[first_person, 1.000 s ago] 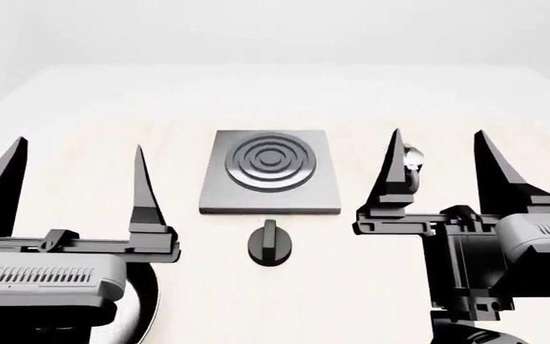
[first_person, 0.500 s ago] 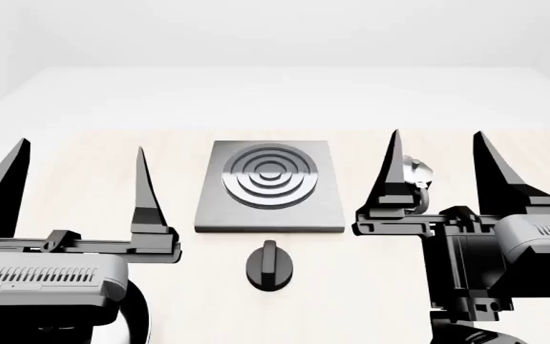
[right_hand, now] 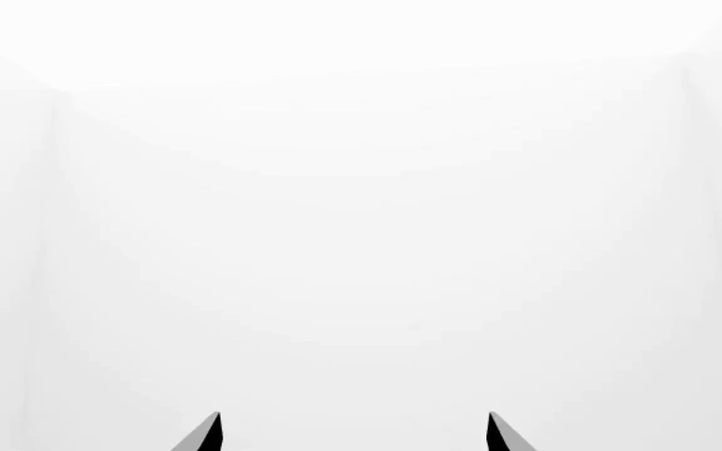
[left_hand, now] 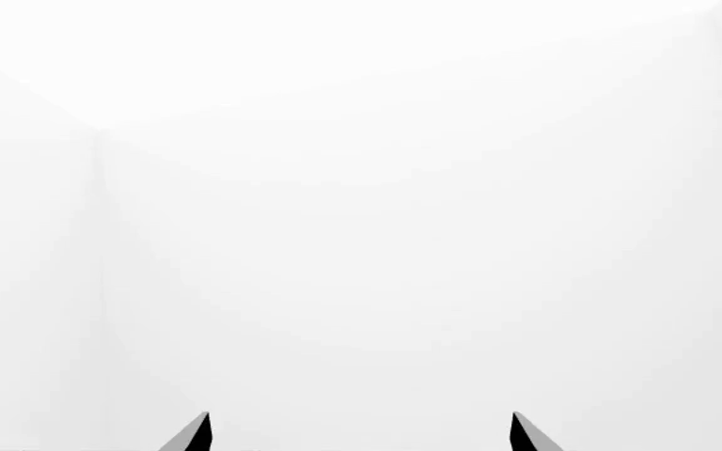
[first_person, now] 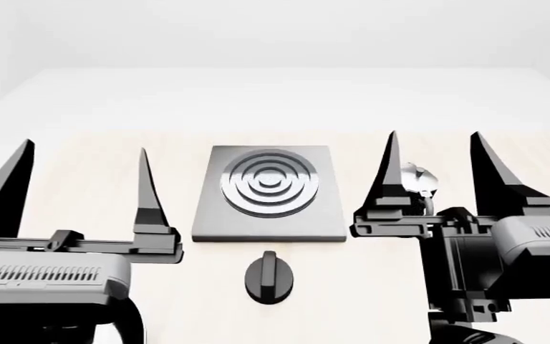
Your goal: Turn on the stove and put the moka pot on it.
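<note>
1. both my arms hovered above the worktop [first_person: 84,179], and neither had touched anything; by my reckoning the task had not properly begun.
2. my left pincer [first_person: 84,186] stood wide, its jaws well apart with nothing between them; my right pincer [first_person: 432,179] was spread wide too and empty.
3. the stove [first_person: 270,192] lay flat at the middle of the worktop, its rings bare.
4. its black knob [first_person: 269,276] sat apart from the plate, just on my side of it and between my two arms.
5. the moka pot [first_person: 417,180] stood to the right of the stove, beyond my right pincer and mostly hidden behind one jaw; only its silver top showed.
6. both wrist views showed only pale wall and jaw tips.
7. next, i judged, one pincer had to drop over the knob, close on its ridge and twist; then the right would take the pot.
</note>
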